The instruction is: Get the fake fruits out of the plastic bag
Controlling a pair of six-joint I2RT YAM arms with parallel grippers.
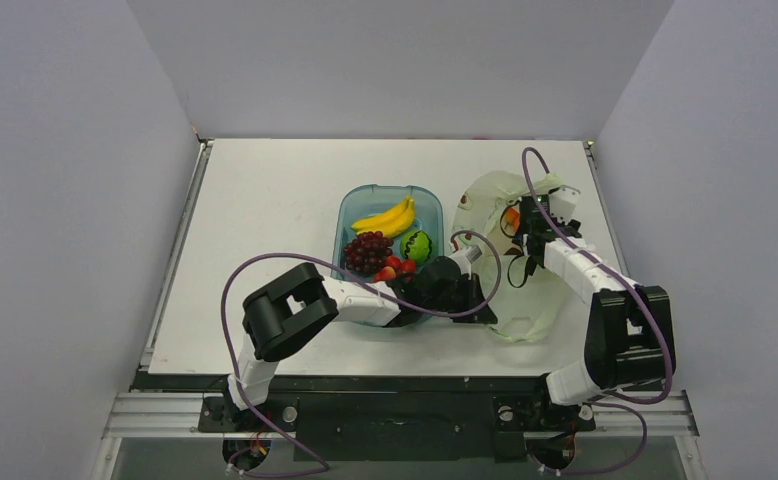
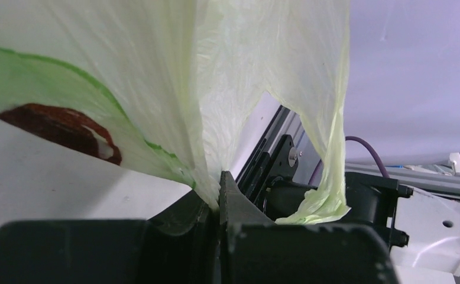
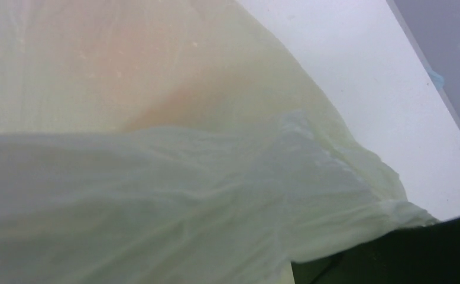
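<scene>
The pale-green plastic bag (image 1: 493, 195) lies right of the tray, and its lower part (image 1: 531, 322) reaches toward the front. My left gripper (image 1: 485, 312) is shut on a fold of the bag's film (image 2: 216, 177); a green and dark-red print (image 2: 62, 124) shows on the bag. My right gripper (image 1: 527, 228) is at the bag's mouth beside an orange fruit (image 1: 511, 218). In the right wrist view the bag (image 3: 186, 195) covers the fingers, and an orange glow (image 3: 151, 89) shows through it. A yellow banana bunch (image 1: 389, 217), a green piece (image 1: 417, 246) and red berries (image 1: 396, 268) lie in the tray.
The clear teal tray (image 1: 351, 206) stands at the table's middle and also holds a dark maroon grape bunch (image 1: 365, 250). My left arm reaches across the tray's front edge. The table's right edge (image 1: 605, 210) is close to the bag.
</scene>
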